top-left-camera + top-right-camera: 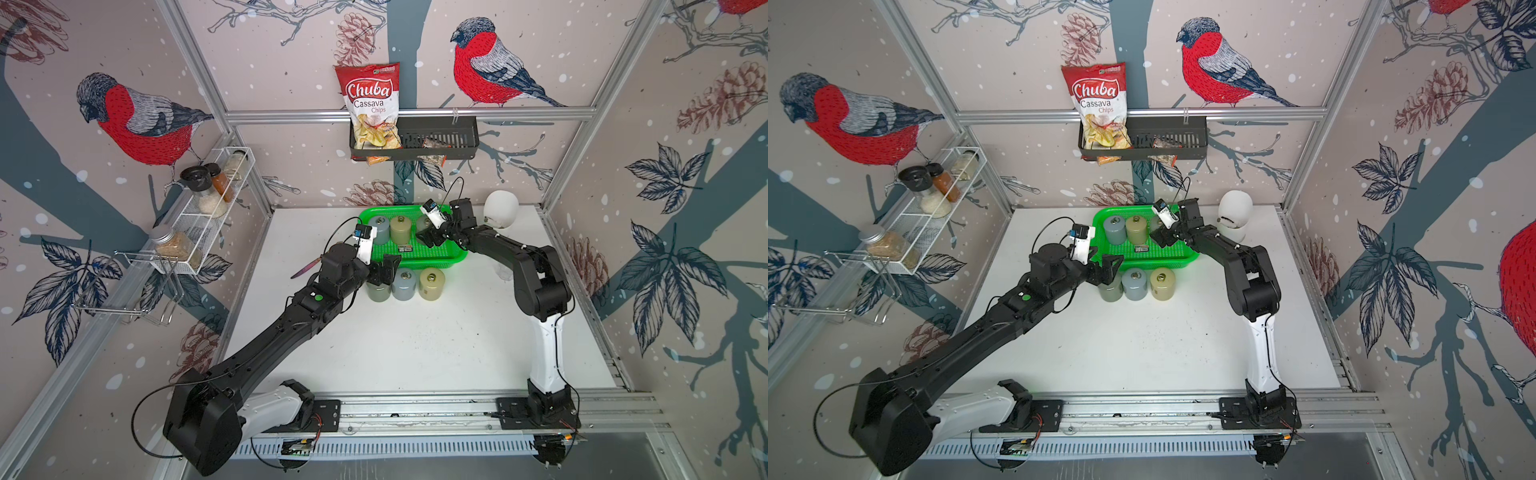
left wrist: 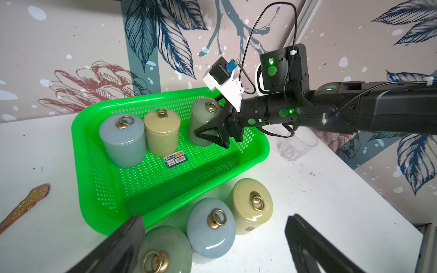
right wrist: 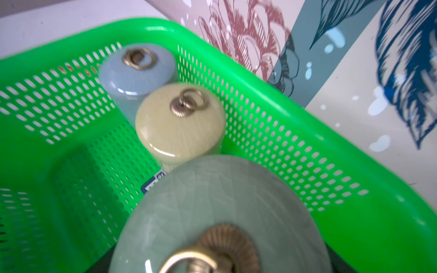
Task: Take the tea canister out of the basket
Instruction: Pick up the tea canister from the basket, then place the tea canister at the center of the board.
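Clamping the sage-green tea canister (image 2: 201,113) at the basket's (image 2: 142,100) far right corner, the right gripper (image 2: 208,127) appears mid-grasp, the left gripper (image 1: 384,272) hanging jaws apart beside the near rim; next, probably, a straight lift clearing the rim and the neighbouring yellow canister (image 2: 163,132).

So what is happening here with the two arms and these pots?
The right hand is closed on the green canister inside the green basket, beside a yellow canister and a blue canister. The left hand is open above three more canisters, which stand on the table next to the basket.
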